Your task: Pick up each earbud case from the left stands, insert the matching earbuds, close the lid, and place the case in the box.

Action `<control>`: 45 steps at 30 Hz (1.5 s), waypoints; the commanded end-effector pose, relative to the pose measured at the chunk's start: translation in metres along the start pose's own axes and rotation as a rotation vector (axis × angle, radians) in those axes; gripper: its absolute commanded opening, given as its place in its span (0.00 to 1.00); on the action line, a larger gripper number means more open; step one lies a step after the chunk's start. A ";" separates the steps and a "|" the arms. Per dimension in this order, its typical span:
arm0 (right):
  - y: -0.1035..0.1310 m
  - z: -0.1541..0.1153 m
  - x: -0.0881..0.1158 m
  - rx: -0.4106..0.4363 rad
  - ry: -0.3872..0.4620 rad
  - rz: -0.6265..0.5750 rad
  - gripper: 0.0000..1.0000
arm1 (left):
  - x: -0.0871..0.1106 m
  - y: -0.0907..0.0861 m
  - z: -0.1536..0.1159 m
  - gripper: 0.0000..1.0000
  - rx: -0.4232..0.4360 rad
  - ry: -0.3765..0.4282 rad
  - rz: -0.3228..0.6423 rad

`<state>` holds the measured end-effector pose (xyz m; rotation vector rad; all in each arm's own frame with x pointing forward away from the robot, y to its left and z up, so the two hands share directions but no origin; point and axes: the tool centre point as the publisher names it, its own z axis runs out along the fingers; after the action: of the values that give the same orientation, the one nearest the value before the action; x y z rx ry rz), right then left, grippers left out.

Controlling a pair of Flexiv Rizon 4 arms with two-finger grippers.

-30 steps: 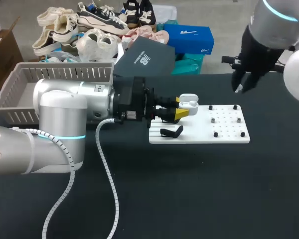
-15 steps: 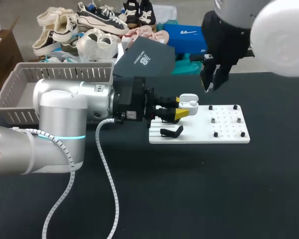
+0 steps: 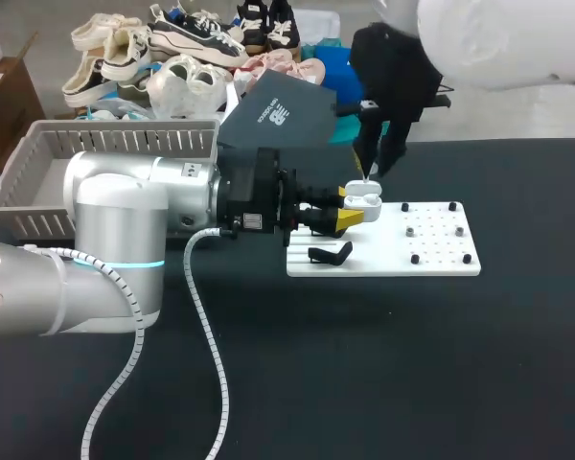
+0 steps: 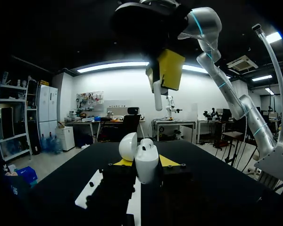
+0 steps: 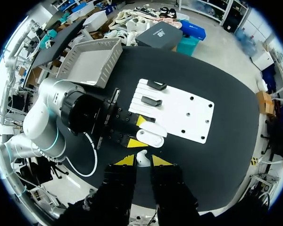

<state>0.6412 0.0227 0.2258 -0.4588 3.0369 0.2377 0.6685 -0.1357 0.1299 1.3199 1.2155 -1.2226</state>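
Note:
My left gripper [image 3: 351,215] is shut on a white earbud case [image 3: 363,200] and holds it level over the left end of the white stand board [image 3: 441,257]. The lid stands open [image 4: 128,146] with the case body [image 4: 146,163] between the yellow tips. Directly above the case hangs my right gripper [image 3: 369,171], shut on a white earbud [image 5: 141,157] that points down at the case [image 5: 151,139]. From the left wrist, the earbud [image 4: 157,97] sits a short way above the open case. A black L-shaped piece [image 3: 330,254] rests on the board's near stand.
A grey basket [image 3: 96,144] stands at the table's far left, behind my left arm. Two black L-shaped pieces [image 5: 151,101] lie on the board's slotted end. Small black pegs [image 3: 431,230] dot the board's right half. Shoes and boxes crowd the far edge.
My right arm has swung left from beyond the board's far right corner to a spot over the open case. The left arm and case have kept still.

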 end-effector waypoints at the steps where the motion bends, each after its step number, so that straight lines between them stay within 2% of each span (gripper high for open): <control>1: 0.002 0.000 -0.002 -0.012 0.026 0.003 0.00 | 0.000 0.001 0.000 0.00 0.001 0.001 0.000; 5: 0.004 0.000 -0.001 -0.044 0.004 0.022 0.00 | 0.000 0.001 0.000 0.00 0.001 0.001 0.000; 11: 0.005 0.003 0.000 -0.102 -0.076 0.052 0.00 | 0.000 0.001 0.000 0.00 0.001 0.001 0.000; 16: 0.006 0.006 -0.002 -0.132 -0.097 0.050 0.00 | 0.000 0.001 0.000 0.00 0.001 0.001 0.000; 24: 0.011 0.013 0.001 -0.114 -0.121 0.020 0.00 | 0.000 0.001 0.000 0.00 0.001 0.001 0.000; 45: 0.013 0.015 0.001 -0.109 -0.117 0.016 0.00 | 0.000 0.001 0.000 0.00 0.001 0.001 0.000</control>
<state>0.6389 0.0369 0.2135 -0.4169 2.9302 0.4200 0.6685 -0.1357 0.1299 1.3199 1.2155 -1.2226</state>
